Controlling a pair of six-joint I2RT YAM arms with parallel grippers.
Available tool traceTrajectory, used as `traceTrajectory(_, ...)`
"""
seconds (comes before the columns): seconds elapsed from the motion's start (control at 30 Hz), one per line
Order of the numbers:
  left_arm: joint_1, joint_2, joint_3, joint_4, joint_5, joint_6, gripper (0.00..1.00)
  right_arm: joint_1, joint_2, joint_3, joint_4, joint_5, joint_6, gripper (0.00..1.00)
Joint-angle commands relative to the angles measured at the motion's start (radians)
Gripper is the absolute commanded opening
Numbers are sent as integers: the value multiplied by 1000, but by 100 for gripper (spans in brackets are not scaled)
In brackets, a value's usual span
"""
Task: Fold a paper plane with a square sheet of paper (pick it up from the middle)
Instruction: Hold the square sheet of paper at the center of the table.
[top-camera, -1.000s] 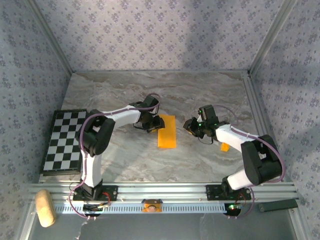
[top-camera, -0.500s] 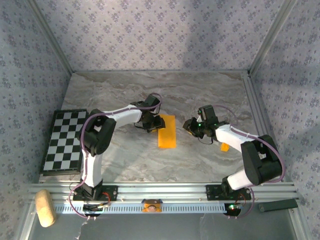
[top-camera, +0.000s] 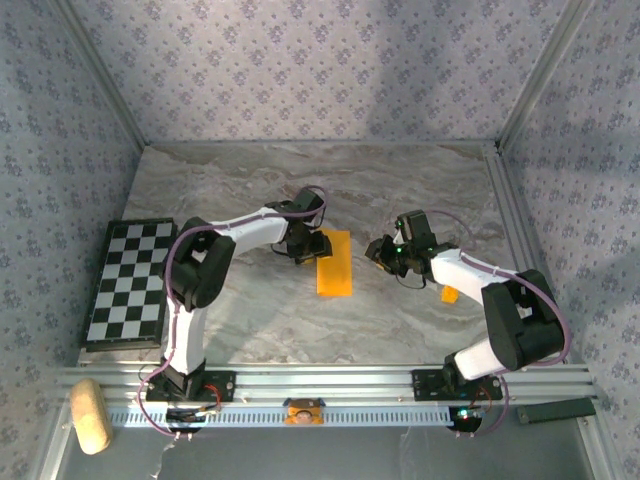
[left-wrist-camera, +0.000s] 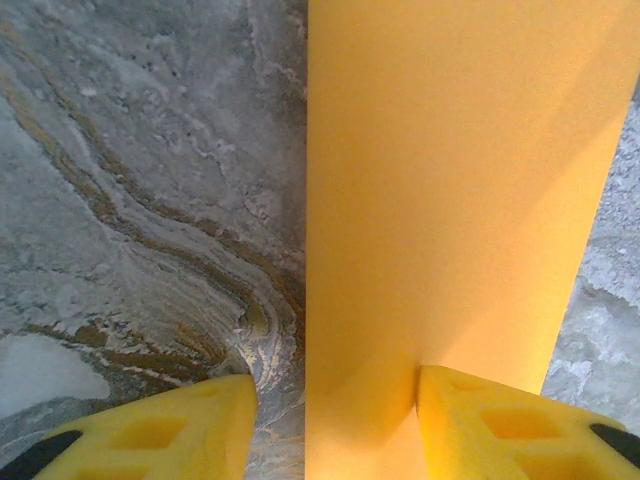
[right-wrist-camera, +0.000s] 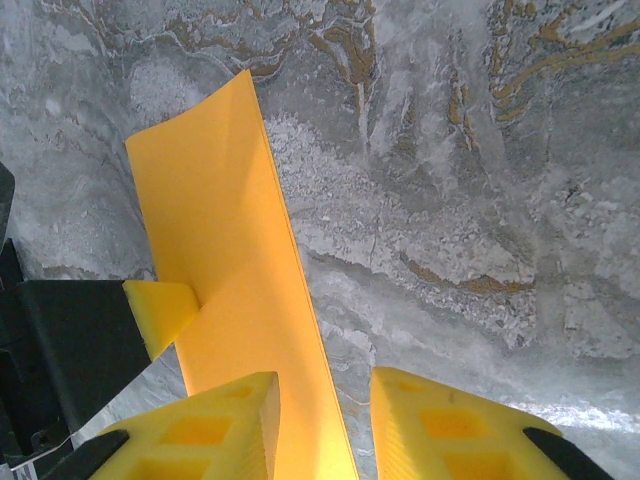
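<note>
Marble-veined grey tabletop (top-camera: 420, 190), hemmed by flowered lilac wallpaper (top-camera: 300, 70): at its middle we see a thin orange-yellow sheet of paper (top-camera: 334, 264), folded to a narrow strip, its long sides running from the near edge toward the far edge. The left pincer (top-camera: 312, 247) sits at the strip's left side, toward its far end. From the left wrist we find its yellow jaws parted, straddling the sheet's long left edge: one finger (left-wrist-camera: 500, 425) on the paper, the other (left-wrist-camera: 160, 430) over bare marble. From the right wrist, that one yellow fingertip (right-wrist-camera: 165, 308) rests on the sheet. The right pincer (top-camera: 380, 251) hovers just right of the strip, apart from it, its jaws a little apart and gripping nothing. A black-and-white chequered board (top-camera: 125, 282) lies along the left edge. A tiny orange scrap (top-camera: 449, 294) sits beside the right arm, toward the right edge.
</note>
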Motion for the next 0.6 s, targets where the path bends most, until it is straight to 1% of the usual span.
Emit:
traceTrajectory(0.0, -1, 57, 12, 1, -59, 29, 47, 7, 4, -4, -35, 6, -20, 31)
traceTrajectory(0.57, 0, 80, 24, 1, -50, 27, 48, 11, 14, 3, -36, 0, -26, 31)
